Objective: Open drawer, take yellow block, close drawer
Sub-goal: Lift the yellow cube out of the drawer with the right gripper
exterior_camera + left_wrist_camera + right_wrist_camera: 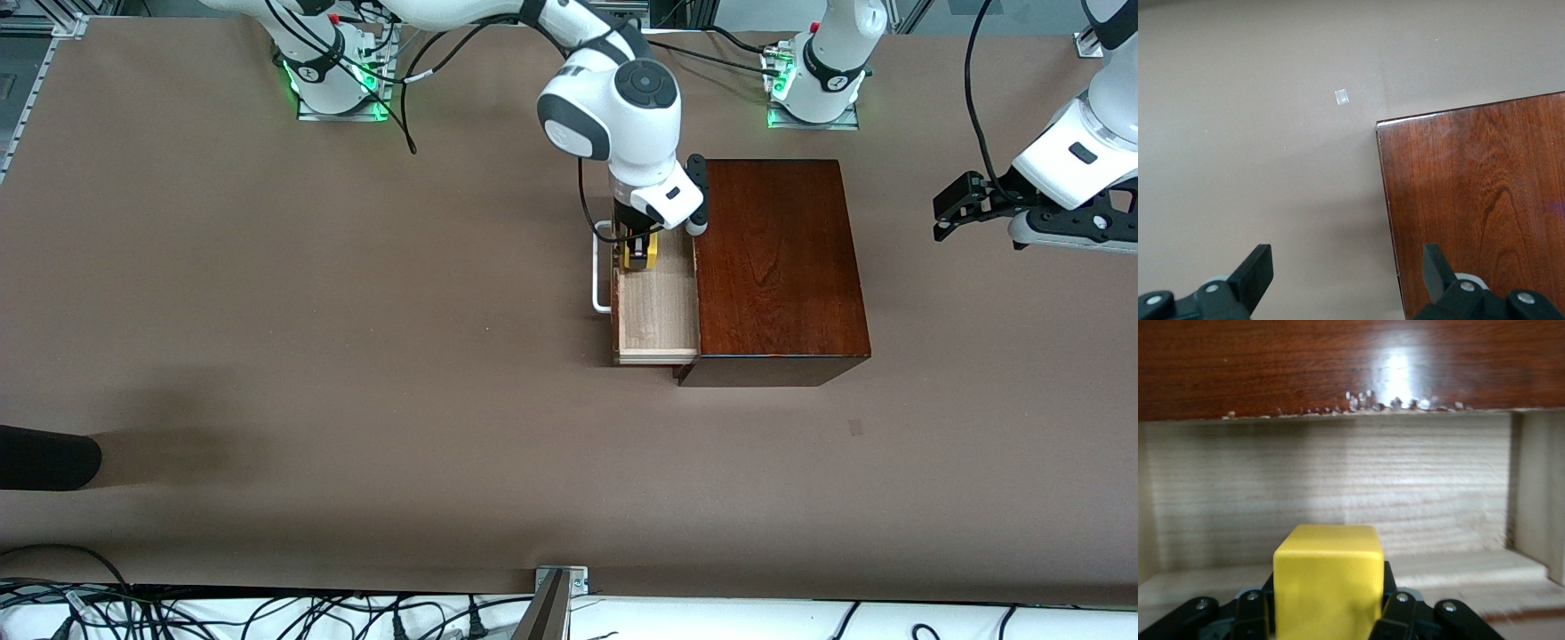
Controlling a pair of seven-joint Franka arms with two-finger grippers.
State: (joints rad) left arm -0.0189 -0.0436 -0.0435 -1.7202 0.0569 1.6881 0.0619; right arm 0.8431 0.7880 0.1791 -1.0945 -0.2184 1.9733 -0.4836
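The drawer of the dark reddish-brown wooden box is pulled out toward the right arm's end of the table, its white handle and pale interior showing. My right gripper is over the open drawer, at the part nearest the robots' bases, shut on the yellow block. In the right wrist view the yellow block fills the space between the black fingers. My left gripper waits open and empty in the air toward the left arm's end, apart from the box.
A small pale tape mark lies on the brown table near the box's corner. A dark object juts in at the table's edge on the right arm's end. Cables lie along the edge nearest the front camera.
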